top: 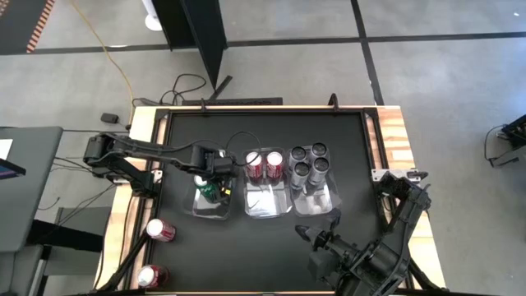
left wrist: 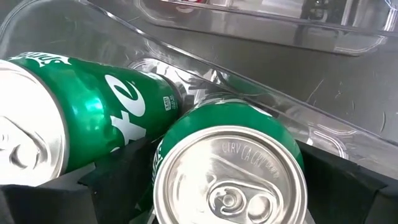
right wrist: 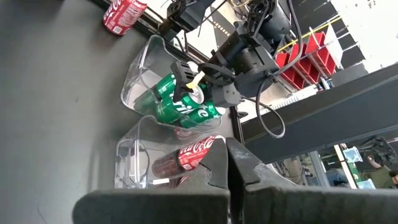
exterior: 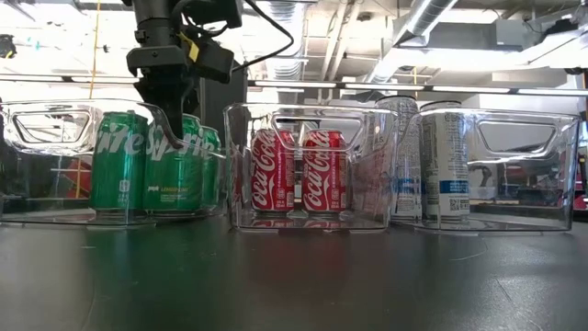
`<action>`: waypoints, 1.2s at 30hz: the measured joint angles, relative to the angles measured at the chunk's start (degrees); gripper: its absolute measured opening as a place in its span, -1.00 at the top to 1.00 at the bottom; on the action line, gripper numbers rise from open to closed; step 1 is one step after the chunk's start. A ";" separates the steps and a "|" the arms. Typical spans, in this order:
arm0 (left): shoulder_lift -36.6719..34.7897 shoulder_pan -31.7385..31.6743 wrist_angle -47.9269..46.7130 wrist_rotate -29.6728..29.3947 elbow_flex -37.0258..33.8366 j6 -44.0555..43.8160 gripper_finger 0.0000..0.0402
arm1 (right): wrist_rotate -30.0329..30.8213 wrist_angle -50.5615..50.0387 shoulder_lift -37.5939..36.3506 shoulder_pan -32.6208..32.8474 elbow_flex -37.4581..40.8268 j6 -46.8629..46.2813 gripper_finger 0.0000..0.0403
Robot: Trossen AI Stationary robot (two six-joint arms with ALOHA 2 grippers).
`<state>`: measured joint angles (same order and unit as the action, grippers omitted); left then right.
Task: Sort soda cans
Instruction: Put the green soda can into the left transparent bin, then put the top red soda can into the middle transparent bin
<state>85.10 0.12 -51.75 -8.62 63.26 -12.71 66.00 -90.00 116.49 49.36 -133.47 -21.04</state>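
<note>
Three clear trays stand side by side mid-table. The left tray (top: 212, 210) holds green soda cans (exterior: 119, 161), standing upright on its floor. My left gripper (exterior: 170, 115) points down into this tray, open, a finger on either side of the top of one upright green can (left wrist: 230, 180). The middle tray (top: 267, 205) holds two upright red cans (exterior: 299, 170). The right tray (top: 316, 204) holds several silver-grey cans (top: 311, 160). Two more red cans (top: 160, 231) stand upright at the table's near left. My right gripper (top: 302, 233) hangs shut and empty at the near right.
The trays' near halves are free of cans. One loose red can (top: 152, 276) stands close to the table's near left corner. A wooden rim (top: 394, 131) borders the black table top. Cables run over the far edge behind the left arm.
</note>
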 joint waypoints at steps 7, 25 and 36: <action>-0.02 0.15 -0.35 -0.04 0.00 -0.02 -0.82 | 0.00 -0.02 0.02 -0.02 0.00 0.00 0.98; -0.09 2.53 -4.73 -3.02 4.16 -0.12 -0.83 | 0.00 -0.02 0.02 -0.02 0.00 -0.02 0.98; -0.38 5.02 -11.93 -6.42 10.79 -0.44 -0.83 | 0.00 -0.02 0.02 0.11 0.00 -0.10 0.98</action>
<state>84.72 5.15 -63.67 -15.05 74.06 -13.15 66.00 -90.02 116.51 49.47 -133.47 -21.14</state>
